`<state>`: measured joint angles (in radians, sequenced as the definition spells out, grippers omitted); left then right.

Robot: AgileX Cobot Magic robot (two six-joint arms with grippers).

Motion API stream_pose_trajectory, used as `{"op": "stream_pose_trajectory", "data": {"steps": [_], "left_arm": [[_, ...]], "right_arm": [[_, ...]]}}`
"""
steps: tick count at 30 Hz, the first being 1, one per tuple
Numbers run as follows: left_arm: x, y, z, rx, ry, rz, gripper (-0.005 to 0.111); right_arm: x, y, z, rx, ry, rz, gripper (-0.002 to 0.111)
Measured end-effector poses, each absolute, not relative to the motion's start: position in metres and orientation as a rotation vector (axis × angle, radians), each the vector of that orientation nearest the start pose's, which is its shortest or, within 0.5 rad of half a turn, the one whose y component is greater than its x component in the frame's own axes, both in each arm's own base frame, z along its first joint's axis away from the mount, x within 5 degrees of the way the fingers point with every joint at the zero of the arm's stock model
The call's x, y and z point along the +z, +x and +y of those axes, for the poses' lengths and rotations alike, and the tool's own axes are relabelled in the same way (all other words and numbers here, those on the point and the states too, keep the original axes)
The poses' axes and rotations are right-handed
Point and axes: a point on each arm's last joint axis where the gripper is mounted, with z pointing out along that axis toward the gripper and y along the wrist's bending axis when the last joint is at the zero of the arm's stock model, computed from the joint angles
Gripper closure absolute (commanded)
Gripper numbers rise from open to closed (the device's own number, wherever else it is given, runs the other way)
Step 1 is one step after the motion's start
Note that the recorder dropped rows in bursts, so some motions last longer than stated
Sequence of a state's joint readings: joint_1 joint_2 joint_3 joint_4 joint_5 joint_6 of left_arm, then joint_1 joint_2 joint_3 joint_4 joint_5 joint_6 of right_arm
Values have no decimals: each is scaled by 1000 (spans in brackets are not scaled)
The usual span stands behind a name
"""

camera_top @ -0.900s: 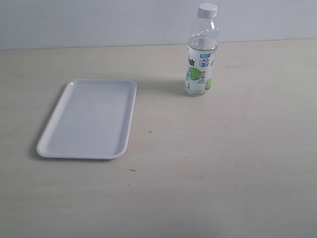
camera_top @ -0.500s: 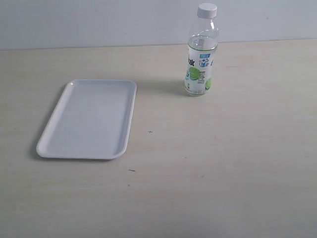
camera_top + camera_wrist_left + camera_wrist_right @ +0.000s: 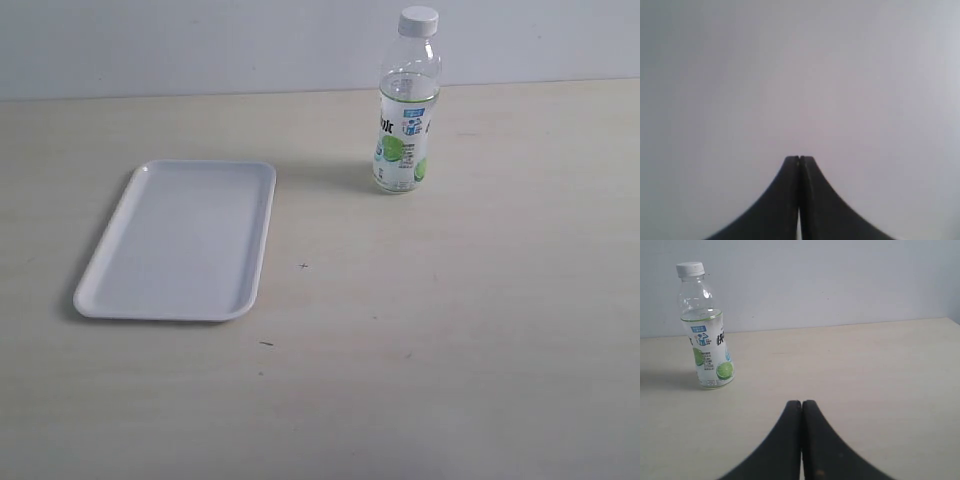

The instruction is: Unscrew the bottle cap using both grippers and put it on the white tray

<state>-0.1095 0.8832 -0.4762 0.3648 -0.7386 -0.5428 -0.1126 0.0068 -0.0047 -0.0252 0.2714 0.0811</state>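
Observation:
The bottle [image 3: 404, 120] stands upright at the back of the table, right of centre, its lime label facing front. The white bottle cap [image 3: 418, 20] sits on its neck. The white tray [image 3: 180, 240] lies flat and bare on the left. Neither arm shows in the exterior view. In the right wrist view my right gripper [image 3: 801, 403] is shut with nothing in it, well short of the bottle [image 3: 707, 335] and its bottle cap [image 3: 690, 269]. My left gripper [image 3: 799, 158] is shut too, with only a plain pale grey surface beyond it.
The pale wooden table [image 3: 450, 330] runs wide in front of and to the right of the bottle. A grey-white wall [image 3: 200, 40] rises behind its far edge.

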Motion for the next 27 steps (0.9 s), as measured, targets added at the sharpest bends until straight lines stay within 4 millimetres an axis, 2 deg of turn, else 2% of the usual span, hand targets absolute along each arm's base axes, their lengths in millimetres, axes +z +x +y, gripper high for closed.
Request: {"op": "stream_pose_trajectory", "data": {"steps": [3, 5, 7, 10, 12, 14, 17, 19, 23, 27], "left_arm": [[308, 224, -59, -569, 229, 1356, 107], [286, 246, -70, -644, 314, 1399, 107], [269, 260, -80, -717, 395, 1408, 102], [246, 281, -96, -810, 490, 1428, 83], [231, 297, -110, -849, 550, 1462, 65], [217, 312, -126, -882, 592, 1482, 42], [200, 329, -157, -904, 692, 1462, 19], [192, 338, -178, -902, 764, 1426, 15], [172, 354, -228, -916, 883, 1371, 17], [148, 362, -268, -913, 927, 1406, 17]], "right_arm": [[190, 55, -7, -47, 154, 1750, 108], [190, 55, -7, -47, 154, 1750, 108], [190, 55, -7, -47, 154, 1750, 108], [190, 55, -7, -47, 154, 1750, 108], [190, 55, -7, -47, 154, 1750, 108], [190, 55, -7, -47, 154, 1750, 108], [190, 55, -7, -47, 154, 1750, 108], [190, 55, -7, -47, 154, 1750, 108], [190, 55, -7, -47, 154, 1750, 108], [190, 55, -7, -47, 154, 1750, 108]]}}
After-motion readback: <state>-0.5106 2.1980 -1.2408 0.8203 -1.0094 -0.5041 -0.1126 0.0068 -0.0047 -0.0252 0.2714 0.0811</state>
